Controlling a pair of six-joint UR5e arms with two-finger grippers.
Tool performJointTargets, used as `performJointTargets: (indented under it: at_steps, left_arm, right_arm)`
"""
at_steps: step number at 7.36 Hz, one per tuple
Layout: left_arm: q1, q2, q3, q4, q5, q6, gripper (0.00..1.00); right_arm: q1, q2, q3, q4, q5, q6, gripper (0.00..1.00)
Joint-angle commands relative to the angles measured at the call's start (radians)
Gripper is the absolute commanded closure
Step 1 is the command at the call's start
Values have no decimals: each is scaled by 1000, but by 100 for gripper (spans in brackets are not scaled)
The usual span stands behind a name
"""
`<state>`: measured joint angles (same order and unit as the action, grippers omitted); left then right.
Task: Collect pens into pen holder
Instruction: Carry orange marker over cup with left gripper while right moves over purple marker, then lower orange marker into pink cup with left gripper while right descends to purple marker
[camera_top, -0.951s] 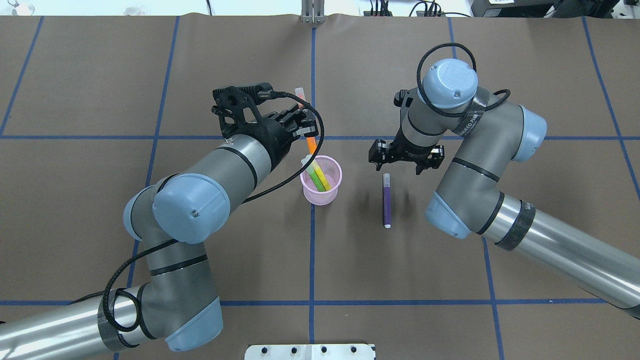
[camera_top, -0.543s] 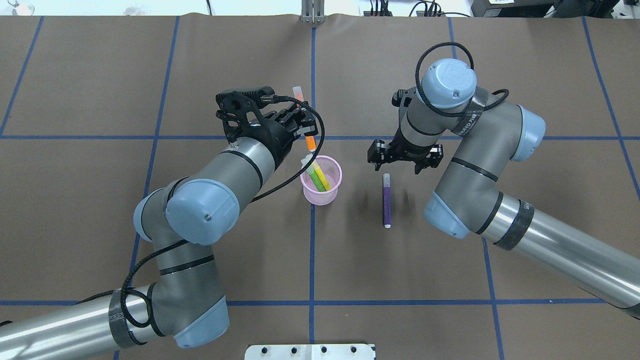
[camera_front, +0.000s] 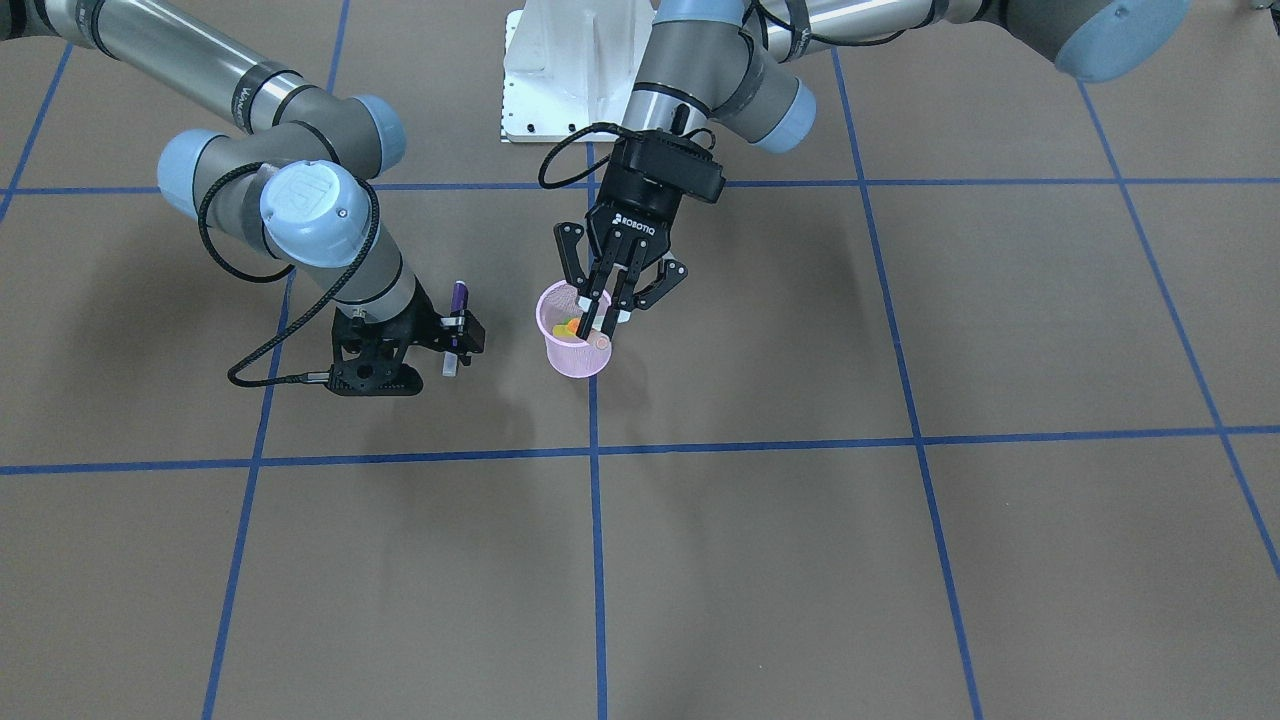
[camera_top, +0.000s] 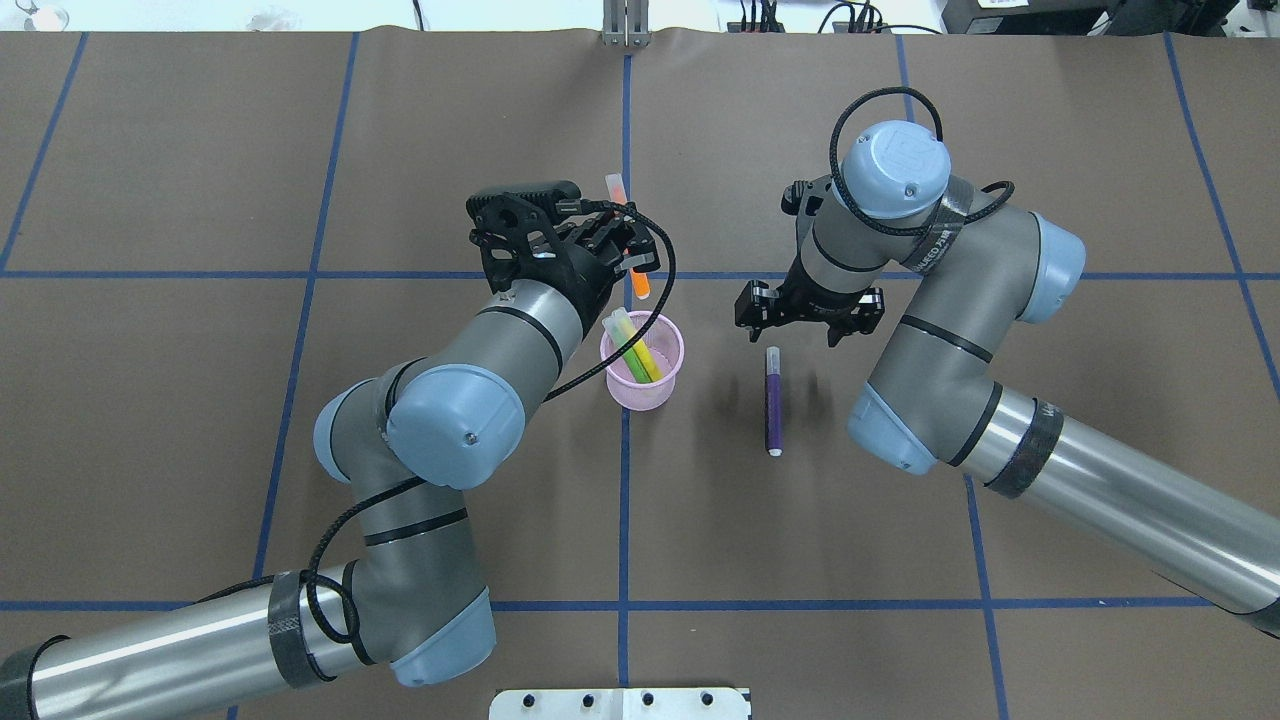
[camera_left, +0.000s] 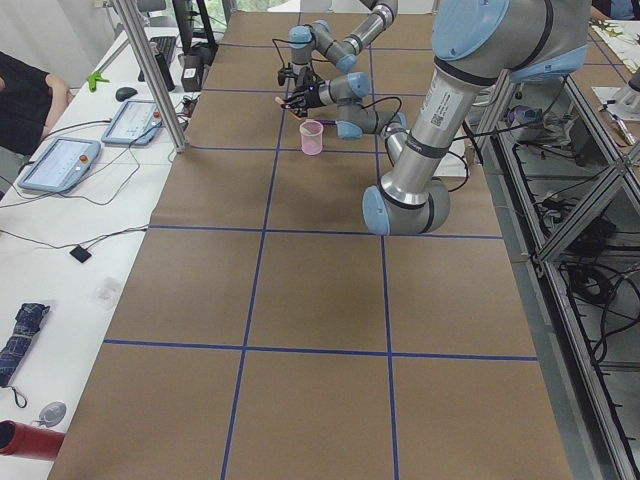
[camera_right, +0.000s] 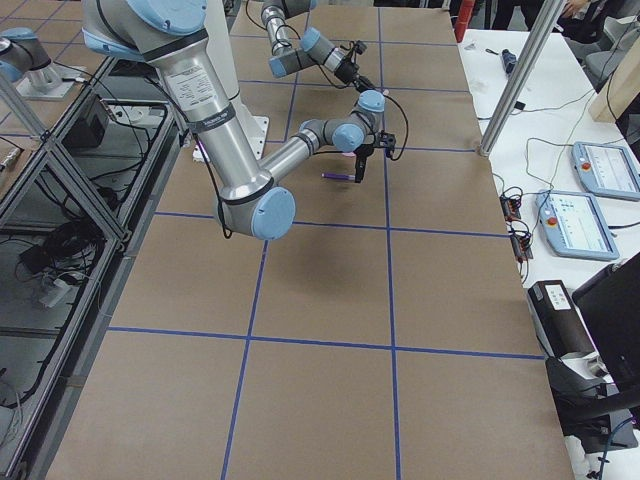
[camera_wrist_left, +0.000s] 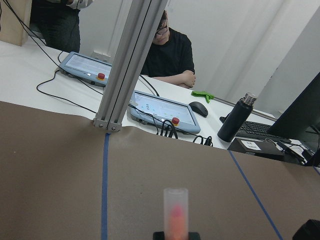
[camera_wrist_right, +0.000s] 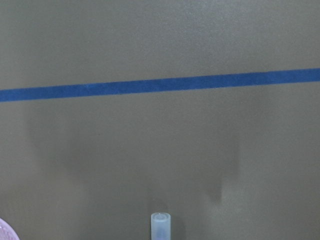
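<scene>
The desk (camera_top: 200, 150) is covered in brown paper and divided into squares by blue tape lines (camera_top: 626, 500). In the left wrist view, a white bench is seen beyond its far edge. Touch-screen pendants (camera_wrist_left: 162, 111), a black bottle (camera_wrist_left: 235, 120) and a seated person in black (camera_wrist_left: 172, 55) are seen there, behind an aluminium post (camera_wrist_left: 127, 65).

Compared with half a second ago in the overhead view, the left claw (camera_top: 618, 243) and the orange pen (camera_top: 641, 284) have been carried a little toward 3 o'clock, and the left elbow has swung the same way. The right claw (camera_top: 806, 318), the purple pen (camera_top: 772, 400) and the pink mesh pen holder (camera_top: 640, 398) are found where they were.

The orange pen is gripped by the closed fingers of the left claw. It is tilted, with its pale cap pointing to 12 o'clock and its orange end lowest. That end is seen just at 12 o'clock of the holder's rim. Whether it is over the mouth cannot be told. The green pen (camera_top: 632, 350) is leaned inside the holder.

The right claw is spread open and grips nothing. The purple pen lies flat on the desk just at 6 o'clock of this claw, cap end nearest it, and at 3 o'clock of the holder, clearly apart.
</scene>
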<state>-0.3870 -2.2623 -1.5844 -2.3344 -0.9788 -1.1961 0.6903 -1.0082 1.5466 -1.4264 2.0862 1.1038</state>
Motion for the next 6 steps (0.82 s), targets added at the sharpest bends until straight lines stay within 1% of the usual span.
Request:
performJointTargets:
  at_steps: [1, 6]
  left_arm:
    - [7, -5, 34, 0, 9, 1, 100]
    - [56, 4, 35, -5, 15, 1, 100]
  right_arm:
    - [-2, 2, -5, 17, 2, -4, 0]
    - [-23, 2, -6, 18, 2, -1, 0]
